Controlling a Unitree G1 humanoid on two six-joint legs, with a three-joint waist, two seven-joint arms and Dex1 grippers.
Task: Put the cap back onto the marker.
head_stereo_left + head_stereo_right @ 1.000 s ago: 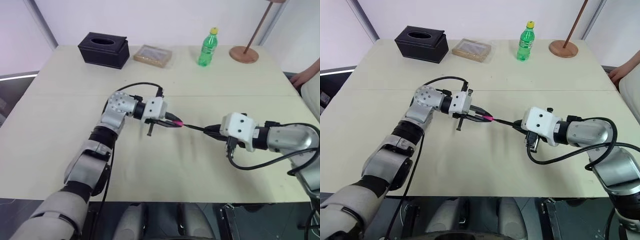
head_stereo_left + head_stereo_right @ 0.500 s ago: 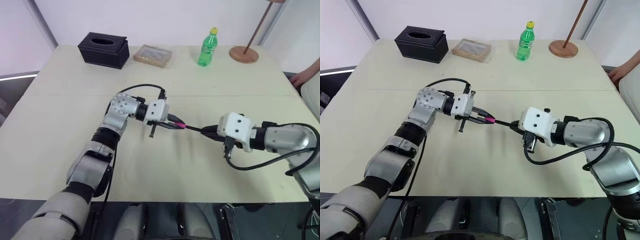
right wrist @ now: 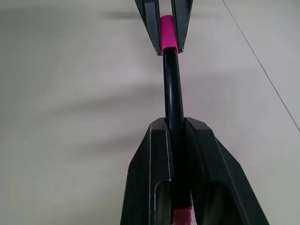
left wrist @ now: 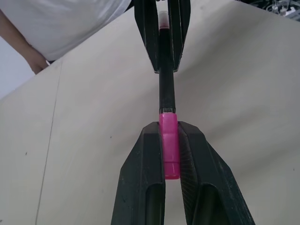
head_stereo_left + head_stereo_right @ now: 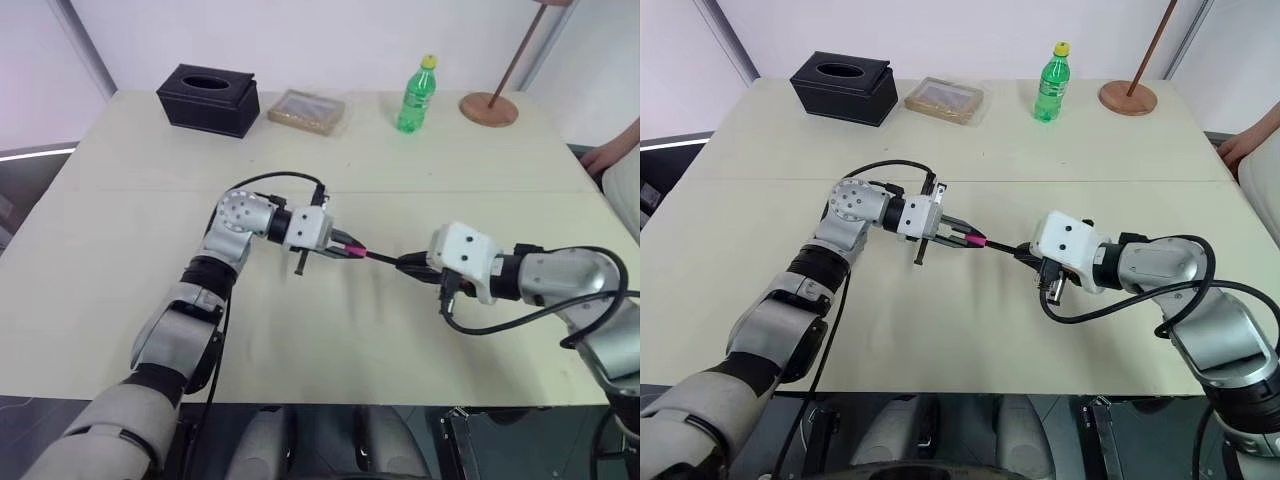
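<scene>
Over the middle of the table my left gripper point(image 5: 348, 249) is shut on the bright pink cap point(image 5: 355, 250), which shows between its fingers point(image 4: 141, 164) in the left wrist view as the cap point(image 4: 168, 145). My right gripper point(image 5: 408, 266) faces it, shut on the slim black marker point(image 5: 381, 258). The marker point(image 3: 172, 89) runs straight from the right fingers point(image 3: 154, 159) into the cap point(image 3: 168, 33), its end meeting the cap's mouth. A pink band shows on the marker's rear end near the right palm.
Along the table's far edge stand a black tissue box point(image 5: 208, 99), a flat packet point(image 5: 306, 110), a green bottle point(image 5: 415, 96) and a round wooden lamp base point(image 5: 488, 108). A person's hand point(image 5: 605, 155) rests beyond the right edge.
The right gripper has edged slightly left with the marker, closing the gap to the cap. The left gripper has rolled a little and otherwise stayed in place.
</scene>
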